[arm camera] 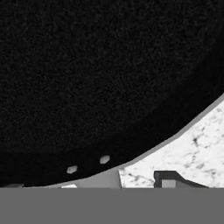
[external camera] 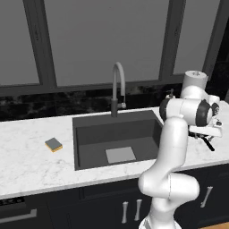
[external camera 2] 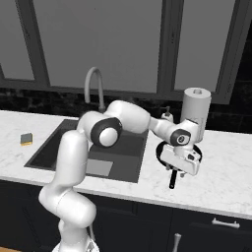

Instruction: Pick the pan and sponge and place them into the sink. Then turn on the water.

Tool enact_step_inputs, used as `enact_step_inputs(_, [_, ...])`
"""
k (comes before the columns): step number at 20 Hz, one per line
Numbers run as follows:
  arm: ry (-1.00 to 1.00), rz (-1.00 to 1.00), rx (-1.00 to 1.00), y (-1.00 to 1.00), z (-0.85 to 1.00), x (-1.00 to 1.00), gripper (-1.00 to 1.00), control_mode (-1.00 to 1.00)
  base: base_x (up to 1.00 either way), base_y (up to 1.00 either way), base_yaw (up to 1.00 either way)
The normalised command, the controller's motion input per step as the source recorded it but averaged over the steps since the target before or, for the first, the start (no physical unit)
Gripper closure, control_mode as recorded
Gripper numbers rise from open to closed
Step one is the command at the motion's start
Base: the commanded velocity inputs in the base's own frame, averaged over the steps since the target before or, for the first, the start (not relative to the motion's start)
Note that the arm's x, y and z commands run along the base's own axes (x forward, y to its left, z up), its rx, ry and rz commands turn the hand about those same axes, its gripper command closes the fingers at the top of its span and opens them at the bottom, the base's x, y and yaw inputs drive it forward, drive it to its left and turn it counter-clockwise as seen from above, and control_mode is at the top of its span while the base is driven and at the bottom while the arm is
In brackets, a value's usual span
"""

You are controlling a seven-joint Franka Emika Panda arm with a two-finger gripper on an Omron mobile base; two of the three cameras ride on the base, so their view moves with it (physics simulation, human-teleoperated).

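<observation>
The black pan [external camera 2: 162,149] lies on the marble counter right of the sink [external camera 2: 49,147], its dark handle [external camera 2: 173,180] pointing toward the counter's front edge. My gripper [external camera 2: 180,169] is lowered onto the pan where the handle joins the rim. In the hand view the pan [arm camera: 87,65] is very close, and one fingertip [arm camera: 170,179] stands over the marble beside the rim; the jaws look open. From the left base view the gripper [external camera: 203,134] sits above the handle [external camera: 208,144]. The sponge [external camera: 53,144] rests on the counter left of the sink [external camera: 89,143]. No water is in view.
A flat light-grey plate [external camera: 120,154] lies on the sink floor. The arched faucet [external camera: 117,85] stands behind the basin. A paper towel roll [external camera 2: 196,106] and a small dispenser [external camera 2: 168,114] stand behind the pan, close to my hand.
</observation>
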Motion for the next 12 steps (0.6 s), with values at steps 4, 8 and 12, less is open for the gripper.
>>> enact_step_inputs(4, [0.02, -0.01, 0.00, 0.00, -0.04, 0.05, 1.00, -1.00, 0.00, 0.00, 0.00])
enact_step_inputs(8, [0.01, -0.01, 0.05, -0.09, 0.00, 0.01, 1.00, -1.00, 0.00, 0.00, 0.00])
enact_step_inputs(12, [-0.01, 0.22, 0.00, 0.16, 0.01, -0.02, 1.00, -1.00, 0.00, 0.00, 0.00])
